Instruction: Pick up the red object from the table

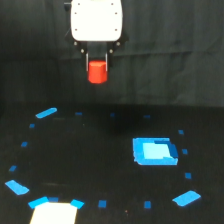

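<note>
— Gripping the red object (97,72) between the dark fingers of the gripper (97,64), pinched from both sides, high at the far centre, well above the table (90,160).

— Why so high?

— Likely for clearance: lifted clear of the blue square patch (155,151), lower and to the right, and the scattered tape marks (46,113).

— Task status?

— Looks essentially done; held upright, hanging straight below the white body.

Matt black table (100,165), seemingly plastic red object (97,72)
</note>
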